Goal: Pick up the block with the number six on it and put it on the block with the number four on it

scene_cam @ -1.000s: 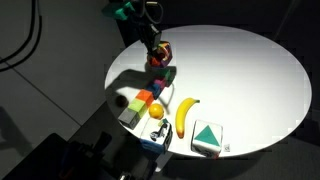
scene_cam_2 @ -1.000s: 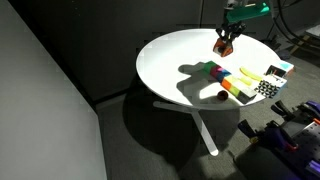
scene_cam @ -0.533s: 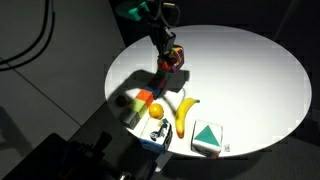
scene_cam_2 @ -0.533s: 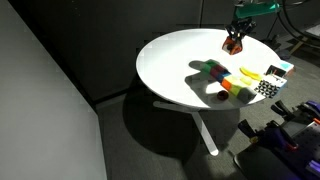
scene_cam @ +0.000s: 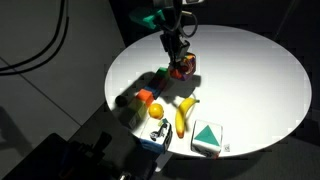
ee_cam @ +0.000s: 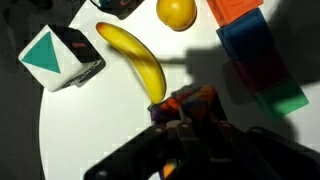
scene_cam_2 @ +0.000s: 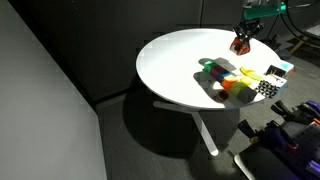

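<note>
My gripper [scene_cam: 181,58] is shut on the block with the number six [scene_cam: 184,68], a multicoloured cube with red, orange and purple patches, and holds it a little above the round white table [scene_cam: 250,70]. Both exterior views show it, the block [scene_cam_2: 239,45] hanging under the gripper [scene_cam_2: 241,36]. In the wrist view the block [ee_cam: 190,104] sits between the fingers of my gripper [ee_cam: 185,128], just beside the banana's tip; its "6" is not readable. I cannot read a "4" on any block. A row of cubes [scene_cam: 160,76] lies to the left.
A banana [ee_cam: 135,58], an orange fruit [ee_cam: 177,12] and a white box with a green triangle [ee_cam: 55,55] lie near the held block. Orange [ee_cam: 235,8], purple-blue [ee_cam: 250,50] and green [ee_cam: 287,97] cubes sit in a row. A small patterned box [scene_cam: 157,136] stands at the table edge.
My gripper has carried the block to the right across the table, away from the row of cubes and toward the banana's far end. Its shadow moved along with it.
</note>
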{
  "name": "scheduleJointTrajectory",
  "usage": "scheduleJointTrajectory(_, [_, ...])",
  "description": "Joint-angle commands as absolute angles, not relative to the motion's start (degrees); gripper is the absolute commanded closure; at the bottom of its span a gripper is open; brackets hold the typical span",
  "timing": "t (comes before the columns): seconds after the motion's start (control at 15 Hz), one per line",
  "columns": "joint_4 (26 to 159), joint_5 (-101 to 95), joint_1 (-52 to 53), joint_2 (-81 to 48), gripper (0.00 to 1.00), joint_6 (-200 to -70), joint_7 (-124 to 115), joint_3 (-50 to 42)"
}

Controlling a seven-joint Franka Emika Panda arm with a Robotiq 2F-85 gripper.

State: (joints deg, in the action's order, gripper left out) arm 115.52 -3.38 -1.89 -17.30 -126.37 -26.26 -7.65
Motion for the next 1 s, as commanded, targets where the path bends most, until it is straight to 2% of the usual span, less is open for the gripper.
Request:
scheduleJointTrajectory(0.0, [115.90, -3.06, -3.07, -15.93, 0.93, -127.25, -23.79, -8.49])
scheduleJointTrajectory(0.93, [124.88, -3.46, -6.13, -3.51, 0.93, -125.41, -19.65, -10.60])
